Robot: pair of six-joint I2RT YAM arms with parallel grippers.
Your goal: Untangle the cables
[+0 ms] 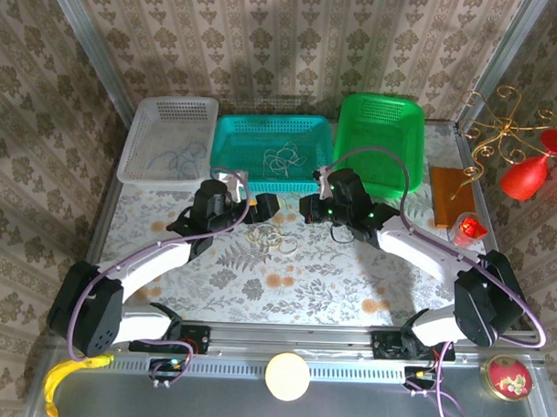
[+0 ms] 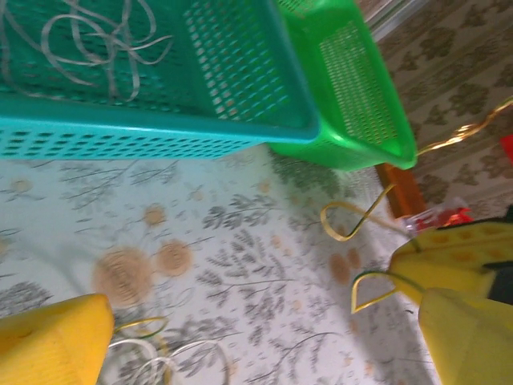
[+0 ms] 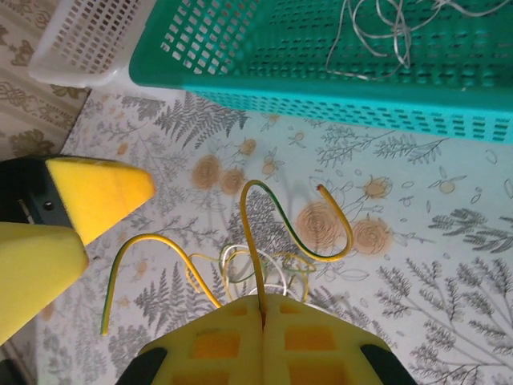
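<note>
A small tangle of whitish and yellowish cables [image 1: 273, 238] lies on the floral tablecloth between the two arms. My right gripper [image 3: 263, 305] is shut on a yellow-green cable [image 3: 321, 253] that is held clear of the pile [image 3: 256, 269]; its loose ends hang free. From above, the right gripper [image 1: 313, 210] sits just right of the left gripper [image 1: 265, 208]. In the left wrist view the left gripper [image 2: 264, 321] stands wide open with nothing between its fingers, the pile [image 2: 160, 357] at its lower left and the held cable [image 2: 353, 224] to its right.
Three baskets line the back: a white one [image 1: 144, 121] with blue cables [image 1: 175, 159], a teal one [image 1: 228, 124] with whitish cables [image 1: 282, 158], and a green one [image 1: 383, 107]. A wooden block [image 1: 453, 192] and red ornaments [image 1: 527, 171] stand at the right.
</note>
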